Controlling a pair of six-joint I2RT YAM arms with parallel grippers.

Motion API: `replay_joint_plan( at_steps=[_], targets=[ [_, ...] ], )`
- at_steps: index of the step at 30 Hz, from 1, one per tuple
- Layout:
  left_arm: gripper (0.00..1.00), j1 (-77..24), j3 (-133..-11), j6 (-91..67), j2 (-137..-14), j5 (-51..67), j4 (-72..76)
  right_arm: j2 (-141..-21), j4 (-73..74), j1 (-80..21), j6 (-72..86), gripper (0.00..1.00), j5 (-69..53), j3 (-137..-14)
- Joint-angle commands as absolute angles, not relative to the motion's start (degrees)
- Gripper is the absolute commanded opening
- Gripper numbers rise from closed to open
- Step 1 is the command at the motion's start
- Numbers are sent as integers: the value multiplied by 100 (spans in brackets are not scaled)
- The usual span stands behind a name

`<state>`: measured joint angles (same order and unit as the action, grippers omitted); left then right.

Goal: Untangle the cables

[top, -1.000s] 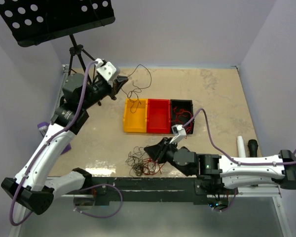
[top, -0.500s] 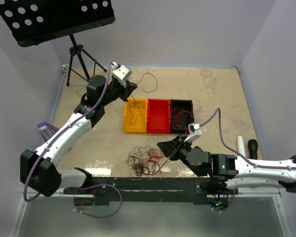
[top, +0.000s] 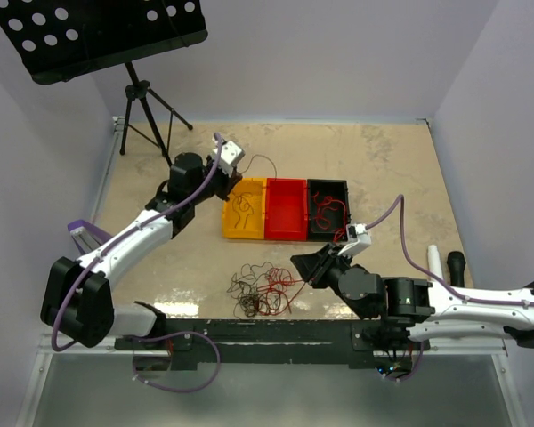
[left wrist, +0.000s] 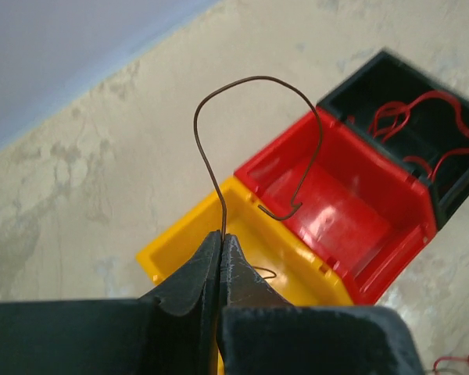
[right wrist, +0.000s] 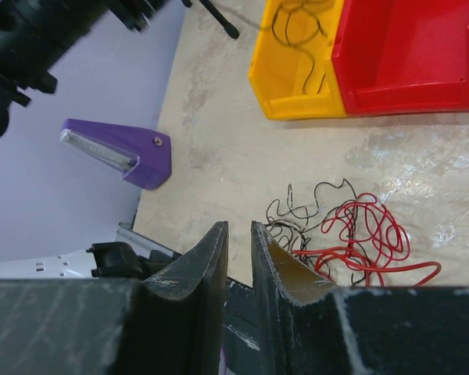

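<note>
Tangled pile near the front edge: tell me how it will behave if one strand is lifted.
Probably drags as a clump: the red and dark loops of the pile interlace. Likely very light, being thin wire. Probably springy, not limp: the dark cable pinched in the left gripper holds an arch unsupported.

arms [top: 129,245] white-shelled with black joints and bases; a lilac hose [top: 397,200] runs along each; fingers [right wrist: 199,273] black, wedge-shaped, matte; a small white block [top: 230,152], perhaps a camera housing, sits by each wrist
</note>
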<state>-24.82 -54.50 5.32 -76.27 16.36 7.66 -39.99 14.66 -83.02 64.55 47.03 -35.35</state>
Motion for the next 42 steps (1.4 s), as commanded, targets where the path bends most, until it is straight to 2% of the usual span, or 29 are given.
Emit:
replay_joint_plan(
  at_steps=[1, 11, 15, 29, 35, 39, 40, 42],
  targets=[
    [0, -2461, -5010, 1098, -7541, 1099, 326, -3911, 1573, -8323, 6609, 22, 5001, -3753],
    [0, -2505, -4763, 931, -7531, 538, 10, -3999, 1635, -8323, 6820, 21, 4904, -3647],
    [0, -2558, -5281, 1037, -8146, 53, -1080, -3990, 1810, -8314, 6864, 20, 5027, -3761],
    [0, -3216, -6064, 1116, -8885, -53, -967, -4263, 1819, -8314, 6996, 22, 5150, -3771],
    [0, -3226, -6284, 1160, -9316, -237, -598, -4157, 1969, -8323, 7093, 22, 5194, -3788],
    [0, -3217, -6608, 1152, -9623, -378, -851, -4140, 2030, -8315, 7032, 21, 5203, -3823],
    [2, -3208, -6722, 1143, -9676, -361, -1027, -4148, 2048, -8314, 7031, 21, 5212, -3841],
    [20, -3182, -6960, 1169, -9712, -116, -1387, -4201, 2100, -8306, 7057, 21, 5221, -3867]
  ],
)
